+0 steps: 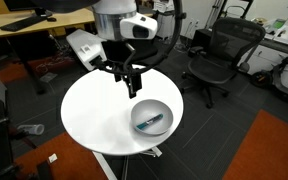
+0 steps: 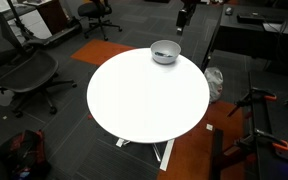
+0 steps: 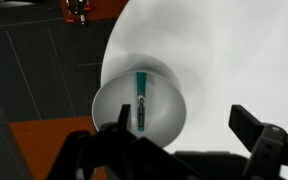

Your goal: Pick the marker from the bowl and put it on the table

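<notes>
The grey-white bowl (image 1: pixel 151 117) sits near the edge of the round white table (image 1: pixel 94 120); it shows in both exterior views (image 2: pixel 165 51). The teal-blue marker (image 1: pixel 150 122) lies inside it. In the wrist view the marker (image 3: pixel 141 100) lies lengthwise in the bowl (image 3: pixel 169 108), its darker end toward the camera. My gripper (image 1: pixel 130 82) hangs open and empty above the table, just beside the bowl. In the wrist view its two fingers (image 3: pixel 182 125) are spread wide, one over the bowl's near rim, the other over bare tabletop (image 3: pixel 234 60).
Black office chairs (image 1: pixel 219 55) (image 2: pixel 24 70) stand around the table. A wooden desk (image 1: pixel 44 20) is at the back. Orange carpet (image 1: pixel 269 150) lies beside the pedestal. A dark desk (image 2: pixel 259 35) stands close behind the bowl's side.
</notes>
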You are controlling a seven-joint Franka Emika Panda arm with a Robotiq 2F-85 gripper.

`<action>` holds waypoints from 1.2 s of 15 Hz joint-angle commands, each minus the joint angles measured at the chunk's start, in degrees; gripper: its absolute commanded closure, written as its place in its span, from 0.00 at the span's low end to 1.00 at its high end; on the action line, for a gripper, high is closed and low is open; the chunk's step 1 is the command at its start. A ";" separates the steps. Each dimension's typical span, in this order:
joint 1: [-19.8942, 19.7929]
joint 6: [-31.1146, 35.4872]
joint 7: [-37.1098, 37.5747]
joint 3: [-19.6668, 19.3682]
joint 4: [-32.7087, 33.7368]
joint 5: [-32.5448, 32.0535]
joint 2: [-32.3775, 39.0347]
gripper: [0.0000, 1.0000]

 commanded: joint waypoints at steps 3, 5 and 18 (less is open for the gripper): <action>-0.30 -0.19 0.13 0.54 0.14 -0.13 -0.14 0.00; -0.81 1.09 -2.06 1.17 0.25 2.21 0.76 0.00; -1.92 12.39 0.93 0.88 4.98 1.28 13.27 0.00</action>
